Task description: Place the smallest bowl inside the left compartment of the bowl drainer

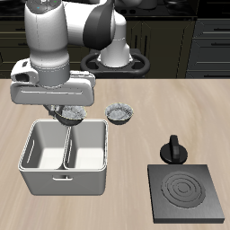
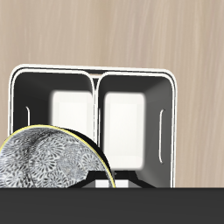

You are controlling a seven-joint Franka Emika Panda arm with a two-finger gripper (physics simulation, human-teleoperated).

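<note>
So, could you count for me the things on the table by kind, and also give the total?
Speckled bowls: 2, the smallest bowl lifted off the table and another bowl resting on it
Bowl drainer: 1
Dark stove plate: 1
Small black knobbed object: 1
Total: 5
What lies behind the arm, I cannot tell.

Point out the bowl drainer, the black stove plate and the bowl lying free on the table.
bowl drainer [image 1: 54,184]: exterior view, front wall near the handle slot.
stove plate [image 1: 184,191]: exterior view, ringed top surface.
bowl on the table [image 1: 119,113]: exterior view, speckled centre.
</note>
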